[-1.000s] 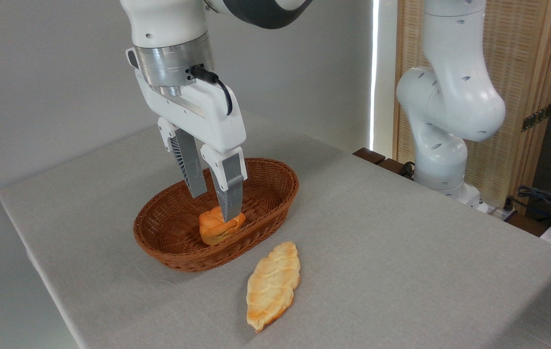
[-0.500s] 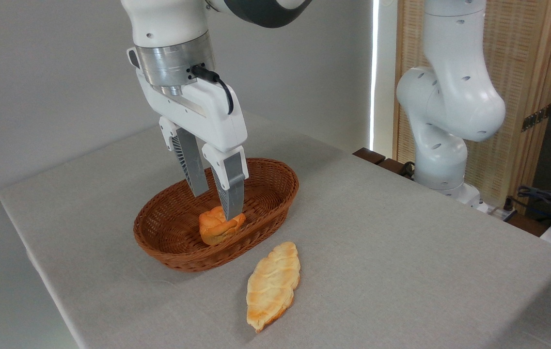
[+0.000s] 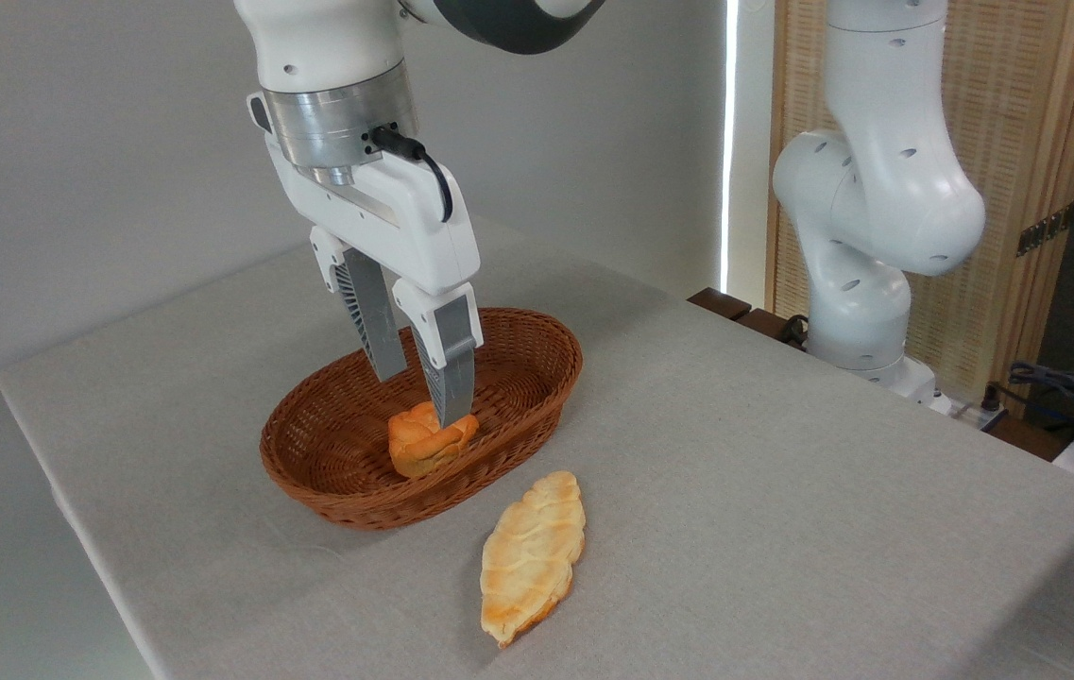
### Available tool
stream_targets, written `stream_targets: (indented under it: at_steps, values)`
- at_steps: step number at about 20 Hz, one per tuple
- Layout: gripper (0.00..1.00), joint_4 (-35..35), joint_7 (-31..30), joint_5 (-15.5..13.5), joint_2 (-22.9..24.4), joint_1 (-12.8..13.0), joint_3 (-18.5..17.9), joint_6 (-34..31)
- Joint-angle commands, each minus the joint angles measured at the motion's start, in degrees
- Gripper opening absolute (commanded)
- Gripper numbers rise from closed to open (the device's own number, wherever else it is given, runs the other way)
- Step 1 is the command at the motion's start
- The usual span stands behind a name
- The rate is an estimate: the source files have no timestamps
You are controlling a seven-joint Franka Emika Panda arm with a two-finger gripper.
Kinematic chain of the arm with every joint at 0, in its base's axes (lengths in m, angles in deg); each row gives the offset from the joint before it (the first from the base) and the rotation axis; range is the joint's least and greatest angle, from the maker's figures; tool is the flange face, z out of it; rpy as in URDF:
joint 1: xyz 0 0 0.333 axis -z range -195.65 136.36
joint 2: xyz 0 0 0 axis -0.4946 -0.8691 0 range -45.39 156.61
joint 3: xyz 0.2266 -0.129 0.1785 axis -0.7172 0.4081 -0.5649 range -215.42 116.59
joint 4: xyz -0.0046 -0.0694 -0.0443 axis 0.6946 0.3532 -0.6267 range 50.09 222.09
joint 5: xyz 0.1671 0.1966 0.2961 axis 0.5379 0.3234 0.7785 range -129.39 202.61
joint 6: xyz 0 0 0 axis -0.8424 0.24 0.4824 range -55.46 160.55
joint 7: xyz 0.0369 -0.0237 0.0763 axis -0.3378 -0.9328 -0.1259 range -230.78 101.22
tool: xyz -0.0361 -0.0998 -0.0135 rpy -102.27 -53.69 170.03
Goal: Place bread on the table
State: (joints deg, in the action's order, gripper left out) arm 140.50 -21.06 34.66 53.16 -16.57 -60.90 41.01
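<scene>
Camera: lumpy orange bread [image 3: 423,442] in woven wicker basket [image 3: 329,472], ribbed gripper [image 3: 420,399] above.

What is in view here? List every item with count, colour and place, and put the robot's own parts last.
bread: one, orange-golden, inside the basket.
basket: one, brown wicker, oval, on the table left of centre.
flat pastry: one, pale golden, on the table just in front of the basket.
table: one, light grey cloth-like top.
wooden screen: one, tan, behind the arm at right.
cables: dark, off the table's right edge.
arm: one, white, base at right.
gripper: one, white with grey fingers, hovering above the basket and the bread.
</scene>
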Motion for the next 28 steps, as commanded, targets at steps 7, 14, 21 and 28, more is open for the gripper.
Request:
stream_targets:
  at_steps: [7,14,21,28]
  values:
    - [1.0,1.56,-0.48,-3.76,-0.81,0.46,2.08,-2.04]
    - [1.0,9.55,-0.3,-6.14,-0.55,1.6,5.25,3.67]
    - [1.0,14.39,-0.21,-6.14,-2.47,4.94,5.6,11.15]
    - [1.0,14.39,-0.12,-6.14,-4.68,6.53,5.6,11.59]
